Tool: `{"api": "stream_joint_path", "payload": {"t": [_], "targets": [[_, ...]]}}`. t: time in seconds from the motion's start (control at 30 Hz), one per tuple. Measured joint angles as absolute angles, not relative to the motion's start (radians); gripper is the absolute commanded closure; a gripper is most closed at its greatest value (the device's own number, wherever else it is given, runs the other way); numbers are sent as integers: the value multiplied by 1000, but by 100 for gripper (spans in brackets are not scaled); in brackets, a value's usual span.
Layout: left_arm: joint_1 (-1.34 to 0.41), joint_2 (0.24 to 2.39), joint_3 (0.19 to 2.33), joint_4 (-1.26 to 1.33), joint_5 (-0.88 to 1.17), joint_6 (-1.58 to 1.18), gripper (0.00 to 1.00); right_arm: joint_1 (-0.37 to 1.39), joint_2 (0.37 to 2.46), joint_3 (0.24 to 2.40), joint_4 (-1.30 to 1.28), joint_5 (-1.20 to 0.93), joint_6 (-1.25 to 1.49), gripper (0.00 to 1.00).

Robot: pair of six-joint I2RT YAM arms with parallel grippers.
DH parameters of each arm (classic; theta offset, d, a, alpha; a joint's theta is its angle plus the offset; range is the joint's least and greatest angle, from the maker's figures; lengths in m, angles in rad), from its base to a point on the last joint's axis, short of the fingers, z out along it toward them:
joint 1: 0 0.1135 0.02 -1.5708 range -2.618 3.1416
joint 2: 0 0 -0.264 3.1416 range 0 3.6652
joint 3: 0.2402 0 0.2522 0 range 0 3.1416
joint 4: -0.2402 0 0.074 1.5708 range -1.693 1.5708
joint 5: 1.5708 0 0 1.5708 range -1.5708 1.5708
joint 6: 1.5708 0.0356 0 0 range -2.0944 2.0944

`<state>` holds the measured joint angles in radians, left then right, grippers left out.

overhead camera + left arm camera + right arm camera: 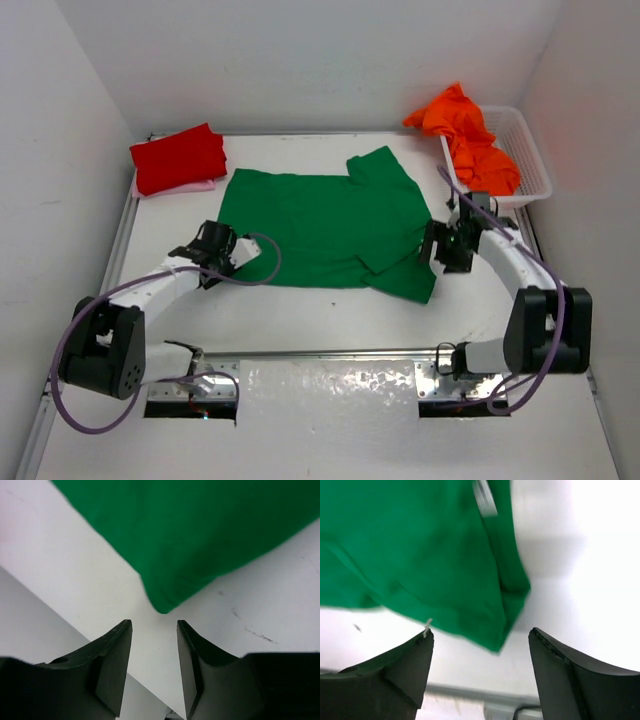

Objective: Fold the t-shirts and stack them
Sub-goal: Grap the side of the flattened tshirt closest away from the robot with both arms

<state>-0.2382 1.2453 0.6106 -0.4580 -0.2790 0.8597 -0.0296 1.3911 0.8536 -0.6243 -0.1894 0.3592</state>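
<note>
A green t-shirt (320, 225) lies spread on the white table, with a flap doubled over at its near right corner. My left gripper (232, 254) is moving just above the shirt's near left corner, open and holding nothing. In the left wrist view that green corner (165, 600) lies just past the left gripper (154, 626). My right gripper (440, 247) stands wide open at the shirt's right edge. The green hem (495, 630) lies loose ahead of the right gripper (481, 634). A folded red t-shirt (178, 158) sits on a pink t-shirt (195, 186) at the back left. An orange t-shirt (470, 135) is heaped in the basket.
A white mesh basket (530, 160) stands at the back right against the wall, close behind my right arm. White walls close in the table on the left, back and right. A purple cable (262, 270) loops from the left arm over the shirt's near edge.
</note>
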Motion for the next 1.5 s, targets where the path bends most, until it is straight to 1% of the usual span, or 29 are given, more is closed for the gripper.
{"api": "stream_joint_path", "payload": {"t": [0.1, 0.27, 0.33, 0.4, 0.43, 0.47, 0.5, 0.53, 0.57, 0.6, 0.63, 0.87, 0.97, 1.17, 1.27, 1.3, 1.33, 1.37, 1.4, 1.43, 1.5], "targets": [[-249, 1272, 587, -450, -282, 875, 60, -30, 1318, 725, -648, -199, 382, 25], [-260, 1301, 587, -352, -283, 878, 59, -30, 1280, 600, -616, -231, 420, 27], [-262, 1319, 577, -301, -284, 876, 60, -30, 1285, 560, -570, -249, 436, 31], [-263, 1339, 561, -262, -287, 868, 65, -31, 1307, 530, -522, -263, 453, 36], [-263, 1351, 553, -248, -291, 862, 70, -31, 1323, 523, -503, -269, 460, 47], [-263, 1365, 543, -233, -294, 857, 77, -31, 1336, 522, -493, -281, 469, 54], [-263, 1377, 533, -221, -298, 851, 80, -31, 1343, 520, -472, -288, 478, 61], [-263, 1386, 523, -213, -303, 848, 85, -33, 1350, 519, -454, -289, 484, 78], [-263, 1391, 515, -200, -312, 846, 95, -35, 1358, 517, -440, -288, 490, 85], [-263, 1393, 509, -189, -318, 837, 100, -39, 1364, 516, -430, -285, 490, 92], [-263, 1394, 501, -176, -320, 833, 100, -44, 1366, 515, -427, -280, 496, 100], [-266, 1394, 479, -135, -350, 818, 100, -173, 1322, 514, -484, -245, 469, 100], [-267, 1386, 479, -146, -350, 810, 100, -195, 1316, 519, -531, -235, 443, 100], [-269, 1341, 479, -242, -340, 787, 100, -196, 1333, 568, -600, -228, 383, 100], [-276, 1320, 479, -332, -327, 766, 100, -199, 1338, 569, -615, -227, 365, 98], [-282, 1310, 479, -361, -323, 757, 99, -200, 1336, 563, -618, -227, 363, 89], [-291, 1297, 478, -390, -321, 748, 87, -201, 1331, 554, -619, -227, 361, 80], [-301, 1282, 476, -414, -317, 743, 79, -201, 1324, 546, -622, -225, 363, 69], [-311, 1267, 475, -437, -313, 733, 74, -201, 1314, 536, -630, -222, 361, 59], [-322, 1252, 475, -460, -309, 720, 67, -201, 1306, 529, -638, -219, 361, 47], [-336, 1234, 475, -491, -307, 697, 64, -201, 1301, 527, -651, -215, 355, 44]]}}
